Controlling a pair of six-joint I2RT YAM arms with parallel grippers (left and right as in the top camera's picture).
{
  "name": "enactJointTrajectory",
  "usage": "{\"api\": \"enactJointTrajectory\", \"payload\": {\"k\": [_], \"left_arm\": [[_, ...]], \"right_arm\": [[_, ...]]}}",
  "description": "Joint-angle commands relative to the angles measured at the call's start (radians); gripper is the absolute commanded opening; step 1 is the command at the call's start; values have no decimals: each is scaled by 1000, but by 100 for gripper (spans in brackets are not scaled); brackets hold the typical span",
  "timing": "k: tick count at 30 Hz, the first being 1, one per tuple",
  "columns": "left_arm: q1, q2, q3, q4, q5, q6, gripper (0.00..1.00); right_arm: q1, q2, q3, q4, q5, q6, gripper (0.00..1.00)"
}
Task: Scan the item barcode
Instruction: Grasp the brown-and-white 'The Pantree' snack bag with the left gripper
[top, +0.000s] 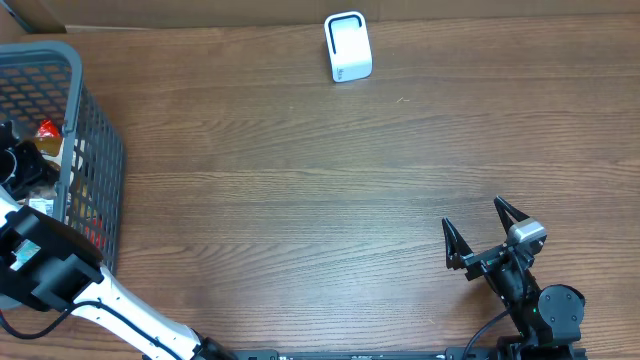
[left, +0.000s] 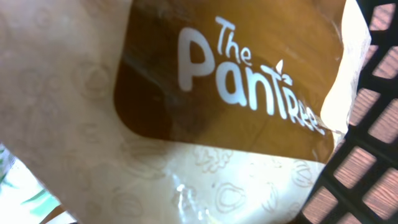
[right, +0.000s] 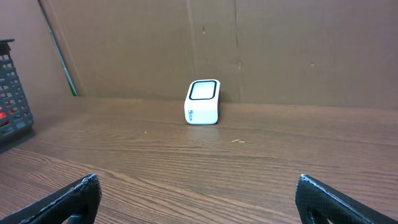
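One packet (left: 205, 143), cream with a brown panel lettered "The PanTree", fills the left wrist view, close up in front of the left fingers. Those fingers do not show in any view, so I cannot tell how far open they are or whether they grip the packet. The left arm (top: 45, 265) dips into the grey basket (top: 95, 150), and the basket's mesh wall stands just right of the packet. Other goods lie in the basket, among them something red (top: 48, 128). The right fingers (top: 455, 245) are spread wide and hold nothing, well above the tabletop (top: 300, 200) and well apart from the basket. The white scanner (top: 348, 46) sits far off, almost straight ahead of them, near the cardboard wall (right: 280, 43) at the tabletop's far edge. Open wood runs between the right fingers and the scanner.
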Motion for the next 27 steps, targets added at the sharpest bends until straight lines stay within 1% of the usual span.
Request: {"api": "enactJointTrajectory", "payload": {"k": [1, 4, 5, 8, 10, 14, 16, 23, 25, 27], "left_arm": [[-7, -3, 92, -43, 18, -44, 4], [-7, -4, 171, -88, 19, -74, 4], [-7, -5, 206, -108, 19, -87, 7], [-7, -8, 317, -163, 23, -128, 9], [-8, -24, 395, -182, 70, -149, 9], [-8, -82, 463, -180, 131, -178, 9], [-8, -144, 487, -182, 155, -201, 8], [-8, -317, 488, -200, 380, -208, 8], [-10, -372, 488, -200, 480, -208, 9], [-24, -427, 488, -200, 584, -208, 13]], "right_arm": [[6, -10, -10, 6, 0, 4, 100], [6, -10, -10, 6, 0, 4, 100], [6, -10, -10, 6, 0, 4, 100], [6, -10, -10, 6, 0, 4, 100], [6, -10, -10, 6, 0, 4, 100], [6, -10, -10, 6, 0, 4, 100], [6, -10, -10, 6, 0, 4, 100], [6, -10, -10, 6, 0, 4, 100], [6, -10, -10, 6, 0, 4, 100], [6, -10, -10, 6, 0, 4, 100]]}}
